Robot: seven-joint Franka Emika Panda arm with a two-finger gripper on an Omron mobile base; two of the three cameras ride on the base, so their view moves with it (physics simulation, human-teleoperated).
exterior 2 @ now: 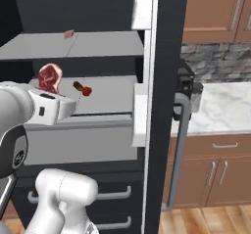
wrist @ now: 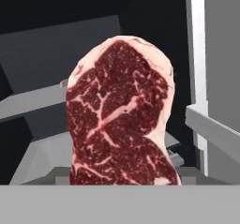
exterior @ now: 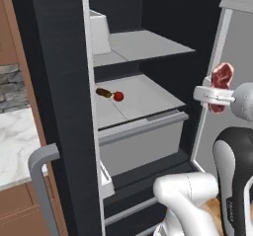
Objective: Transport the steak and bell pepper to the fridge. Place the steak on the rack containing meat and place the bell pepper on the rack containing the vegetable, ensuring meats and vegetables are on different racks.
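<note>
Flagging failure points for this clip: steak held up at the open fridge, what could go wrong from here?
1. The steak sticks up from the gripper, pinched low; it might slip out.
2. The lower rack with the pepper lies below it, so it may land there, not on the upper rack.

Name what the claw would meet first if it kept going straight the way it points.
Probably the open black fridge: the claw, shut on the flat marbled red steak, points into it, roughly toward the upper pale grey shelf. Depth is unclear, so the exact contact spot is uncertain.
</note>
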